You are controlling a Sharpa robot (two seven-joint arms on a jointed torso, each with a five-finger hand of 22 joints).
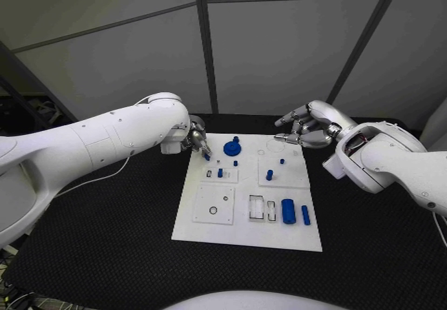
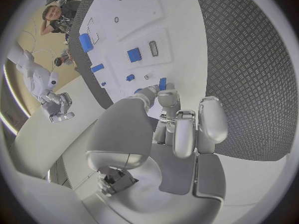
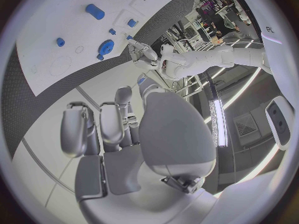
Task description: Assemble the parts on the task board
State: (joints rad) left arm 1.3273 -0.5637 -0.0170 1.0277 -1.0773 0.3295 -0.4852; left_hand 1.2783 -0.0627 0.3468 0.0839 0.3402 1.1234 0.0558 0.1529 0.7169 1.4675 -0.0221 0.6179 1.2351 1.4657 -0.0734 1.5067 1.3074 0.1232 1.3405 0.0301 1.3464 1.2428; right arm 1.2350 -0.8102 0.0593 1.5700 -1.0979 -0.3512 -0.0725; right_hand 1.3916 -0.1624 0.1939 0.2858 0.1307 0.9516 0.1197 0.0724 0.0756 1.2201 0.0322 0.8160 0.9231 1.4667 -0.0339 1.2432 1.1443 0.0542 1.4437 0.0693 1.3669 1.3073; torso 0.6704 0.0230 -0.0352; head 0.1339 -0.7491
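So the left hand (image 1: 196,143) is at the far left corner of the task board (image 1: 210,229), fingers (image 2: 167,98) bunched together and pinching what looks like a small blue peg (image 1: 206,155) at the tips, the wrist view shows a bit of blue right at the fingertips too. My guess is it's carrying that piece over to a socket, since it's tilted down toward the board. Just past those fingers toward the middle sits the round blue gear-like part (image 1: 232,149), already on the board, and a bit nearer the robot from the fingertips there is one short blue peg (image 1: 219,172) standing in a raised square plate. Further right another blue peg (image 1: 269,174) stands in its own plate, and the two bigger blue cylinders (image 1: 289,211) lie near the board's near edge, probably waiting their turn. The right hand (image 1: 303,131) hangs over the board's far right corner above the tabletop (image 1: 112,258), fingers spread and holding nothing, seemingly just parked out of the way.
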